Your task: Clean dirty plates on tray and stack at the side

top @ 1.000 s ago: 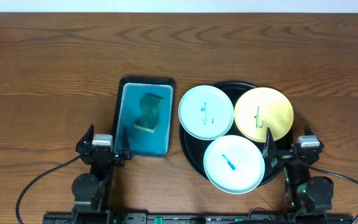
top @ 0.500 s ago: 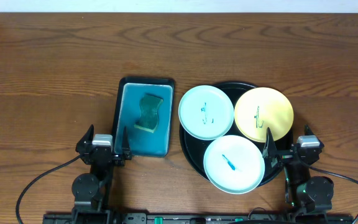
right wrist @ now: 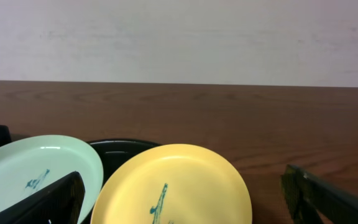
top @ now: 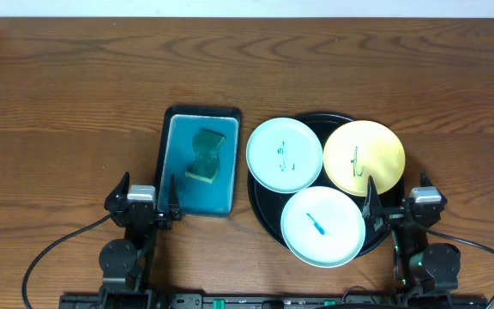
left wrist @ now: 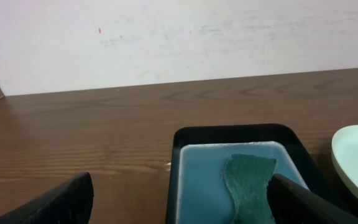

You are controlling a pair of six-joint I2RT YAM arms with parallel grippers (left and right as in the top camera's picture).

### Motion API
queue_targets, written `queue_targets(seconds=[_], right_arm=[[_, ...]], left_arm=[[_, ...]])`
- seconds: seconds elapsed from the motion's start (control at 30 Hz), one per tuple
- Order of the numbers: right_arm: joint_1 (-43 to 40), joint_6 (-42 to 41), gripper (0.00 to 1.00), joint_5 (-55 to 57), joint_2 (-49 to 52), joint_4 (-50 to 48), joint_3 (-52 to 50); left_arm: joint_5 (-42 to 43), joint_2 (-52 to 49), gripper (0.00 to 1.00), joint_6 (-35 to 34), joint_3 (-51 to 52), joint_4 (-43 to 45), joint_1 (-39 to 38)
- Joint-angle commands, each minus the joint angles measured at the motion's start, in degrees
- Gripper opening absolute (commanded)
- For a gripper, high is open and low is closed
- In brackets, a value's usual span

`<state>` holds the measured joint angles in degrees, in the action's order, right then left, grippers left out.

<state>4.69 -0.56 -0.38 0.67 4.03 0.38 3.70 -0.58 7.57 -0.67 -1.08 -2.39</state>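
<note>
No change over the last second: both arms are parked at the near edge of the counter (top: 67, 86). The left pincer (top: 148, 192) is released and empty, facing the teal tray (top: 202, 110) that holds the green sponge (top: 207, 154). The right pincer (top: 397, 202) is also spread and empty, near the black tray (top: 316, 117). All three plates are on that tray, crowded and overhanging its rim: far mint plate (top: 284, 154), yellow plate (top: 364, 158), near mint plate (top: 322, 227). Each has ink marks. I judge cleaning hasn't started; the sponge likely comes first.
</note>
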Motion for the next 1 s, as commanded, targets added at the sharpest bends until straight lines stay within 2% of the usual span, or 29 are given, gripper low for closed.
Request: queue_targets(seconds=[0.0, 0.37, 0.5, 0.77, 0.97], right_arm=[[0.7, 0.9, 0.99, 0.1, -0.3, 0.3, -0.1], [0.7, 0.8, 0.99, 0.0, -0.3, 0.3, -0.1], [0.7, 0.5, 0.99, 0.2, -0.3, 0.3, -0.1], [0.6, -2.6, 0.99, 0.4, -0.3, 0.8, 0.3], [0.6, -6.4, 0.99, 0.4, 0.0, 6.4, 3.2]], left_arm=[[1.3, 0.3, 0.89, 0.7, 0.4, -2.6, 0.2], [2.1, 0.3, 0.9, 0.1, 0.4, -2.4, 0.2], [2.0, 0.3, 0.9, -8.3, 0.4, -2.6, 0.2], [1.7, -3.7, 0.89, -18.8, -2.4, -3.4, 0.2], [1.7, -12.5, 0.9, -20.3, -9.2, -7.9, 0.2]])
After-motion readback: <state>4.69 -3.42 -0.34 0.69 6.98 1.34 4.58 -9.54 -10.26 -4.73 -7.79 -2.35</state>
